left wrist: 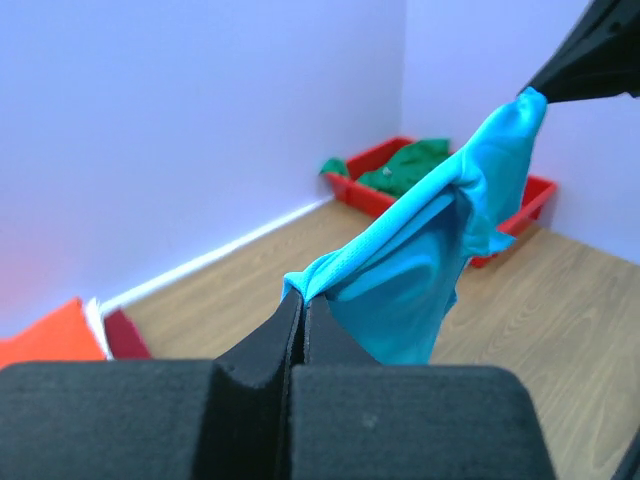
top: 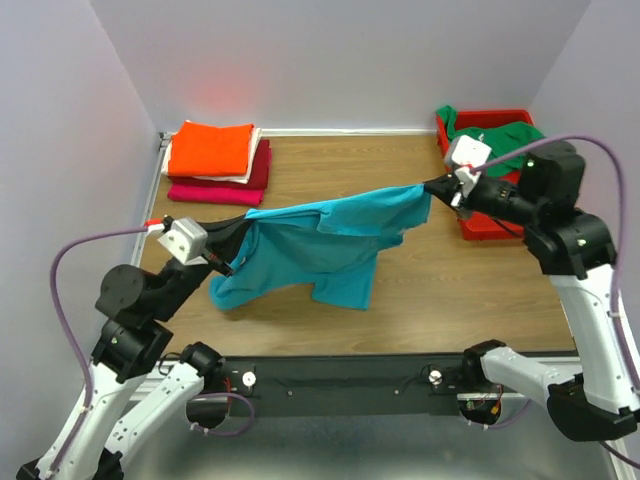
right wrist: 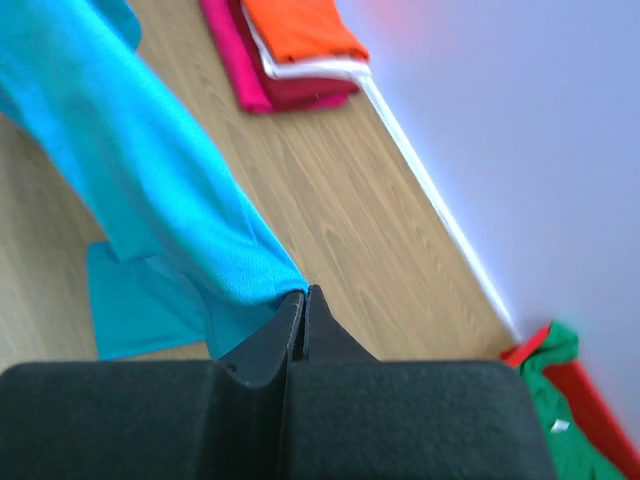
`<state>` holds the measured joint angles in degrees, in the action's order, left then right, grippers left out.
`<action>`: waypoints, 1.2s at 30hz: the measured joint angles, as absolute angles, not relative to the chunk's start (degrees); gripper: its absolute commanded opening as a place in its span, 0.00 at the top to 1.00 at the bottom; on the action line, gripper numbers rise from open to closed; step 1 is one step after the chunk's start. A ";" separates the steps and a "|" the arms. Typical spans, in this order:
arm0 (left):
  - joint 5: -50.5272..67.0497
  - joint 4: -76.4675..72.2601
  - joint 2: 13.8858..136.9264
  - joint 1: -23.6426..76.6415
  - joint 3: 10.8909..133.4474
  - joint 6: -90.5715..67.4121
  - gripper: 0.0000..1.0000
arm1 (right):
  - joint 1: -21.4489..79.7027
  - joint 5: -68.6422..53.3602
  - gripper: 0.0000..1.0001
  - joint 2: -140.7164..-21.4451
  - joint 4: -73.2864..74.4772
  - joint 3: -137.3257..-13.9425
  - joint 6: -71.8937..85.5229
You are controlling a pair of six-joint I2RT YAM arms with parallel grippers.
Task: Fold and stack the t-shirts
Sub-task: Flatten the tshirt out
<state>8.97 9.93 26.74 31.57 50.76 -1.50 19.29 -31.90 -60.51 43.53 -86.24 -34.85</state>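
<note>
Top external view: the teal t-shirt (top: pixel 320 250) hangs stretched above the counter (top: pixel 450 290), with the left gripper (top: pixel 227 266) and right gripper (top: pixel 436 187) each clamped on an edge. It looks light and limp, so seams or corners are probably the best places to pinch.

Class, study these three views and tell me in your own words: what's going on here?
Two robot arms hold a teal t-shirt stretched in the air between them. The left end effector is shut on one end and the right end effector on the other, and the middle sags towards the table. A folded stack, orange on top, sits at the far left. A green t-shirt lies in the red bin at the far right.
</note>
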 measured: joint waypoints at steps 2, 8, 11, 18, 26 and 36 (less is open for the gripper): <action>11.75 9.96 26.44 31.55 53.08 -0.97 1.00 | 17.06 -36.64 0.99 -60.34 47.72 -90.52 -36.12; 21.10 9.61 31.11 31.57 63.09 -0.71 1.00 | 10.98 -42.68 0.99 -60.62 54.19 -104.95 -37.08; 25.61 9.41 34.09 31.55 67.96 -1.41 1.00 | 8.75 -42.87 0.99 -60.29 56.38 -109.62 -37.21; 33.95 5.96 36.05 31.51 72.95 -5.04 1.00 | 6.20 -43.64 1.00 -61.19 59.88 -117.56 -37.43; 32.21 -6.83 32.80 31.44 53.17 -11.42 1.00 | 5.45 -41.23 0.99 -63.11 56.75 -111.31 -35.83; 18.17 -11.79 70.78 18.46 46.50 -21.85 0.50 | 5.02 -30.46 0.62 -91.33 28.40 -83.64 -25.54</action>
